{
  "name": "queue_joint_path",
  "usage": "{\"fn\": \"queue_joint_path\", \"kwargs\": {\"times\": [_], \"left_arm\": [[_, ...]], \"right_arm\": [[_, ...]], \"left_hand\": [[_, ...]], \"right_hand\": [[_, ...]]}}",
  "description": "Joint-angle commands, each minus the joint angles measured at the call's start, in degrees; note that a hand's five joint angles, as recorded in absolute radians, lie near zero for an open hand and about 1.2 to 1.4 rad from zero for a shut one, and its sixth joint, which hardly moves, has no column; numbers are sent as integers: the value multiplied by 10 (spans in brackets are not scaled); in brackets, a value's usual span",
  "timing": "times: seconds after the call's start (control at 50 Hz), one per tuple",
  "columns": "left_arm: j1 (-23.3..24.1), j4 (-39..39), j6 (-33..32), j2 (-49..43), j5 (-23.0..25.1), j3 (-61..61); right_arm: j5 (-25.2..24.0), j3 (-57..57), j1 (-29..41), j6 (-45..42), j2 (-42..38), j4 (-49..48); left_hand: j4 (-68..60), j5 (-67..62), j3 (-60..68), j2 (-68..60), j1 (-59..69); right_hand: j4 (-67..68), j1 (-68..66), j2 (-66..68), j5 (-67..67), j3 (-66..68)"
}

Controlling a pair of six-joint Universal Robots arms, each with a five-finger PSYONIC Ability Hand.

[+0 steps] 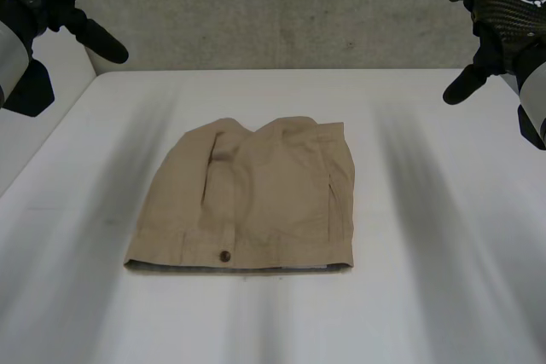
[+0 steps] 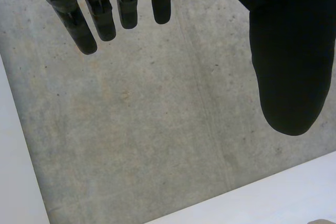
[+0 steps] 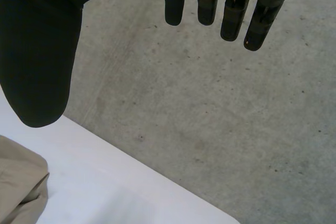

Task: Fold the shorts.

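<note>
The tan shorts (image 1: 247, 198) lie folded into a rough rectangle at the middle of the white table (image 1: 426, 236), waistband and its dark button (image 1: 225, 255) toward me. My left hand (image 1: 64, 6) hangs raised at the far left corner, fingers (image 2: 100, 17) straight and thumb spread, holding nothing. My right hand (image 1: 499, 19) is raised at the far right corner, likewise with straight fingers (image 3: 231, 11) and nothing held. Both hands are well apart from the cloth. A corner of the shorts (image 3: 21, 184) lies below the right thumb in the right wrist view.
A grey concrete wall (image 1: 281, 6) rises behind the table's far edge. Bare white tabletop surrounds the shorts on all sides.
</note>
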State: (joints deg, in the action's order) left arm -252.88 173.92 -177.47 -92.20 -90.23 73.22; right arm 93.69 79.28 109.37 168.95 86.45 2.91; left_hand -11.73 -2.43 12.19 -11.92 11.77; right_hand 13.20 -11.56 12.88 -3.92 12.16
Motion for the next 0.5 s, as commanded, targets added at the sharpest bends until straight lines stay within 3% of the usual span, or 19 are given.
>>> {"fn": "queue_joint_path", "kwargs": {"times": [0.02,0.14,0.26,0.4,0.5], "left_arm": [[0,-1,-7,0,1,10],[-1,1,-76,-6,1,48],[0,8,-158,-10,1,137],[-8,54,-188,-16,1,241],[-8,117,-194,-44,1,309]], "right_arm": [[-8,0,7,-40,-3,24],[-36,9,7,-93,-20,63],[-94,54,15,-108,-42,89],[-166,117,55,-105,-114,71],[-170,141,82,-104,-157,17]], "left_hand": [[10,17,-15,12,-11],[8,15,-13,10,-9],[2,9,-6,4,-2],[0,7,-5,2,0],[-18,-11,14,-17,18]], "right_hand": [[-32,16,-29,39,-22],[-32,16,-29,39,-22],[-32,16,-29,39,-22],[-32,16,-29,39,-22],[-32,16,-29,39,-22]]}}
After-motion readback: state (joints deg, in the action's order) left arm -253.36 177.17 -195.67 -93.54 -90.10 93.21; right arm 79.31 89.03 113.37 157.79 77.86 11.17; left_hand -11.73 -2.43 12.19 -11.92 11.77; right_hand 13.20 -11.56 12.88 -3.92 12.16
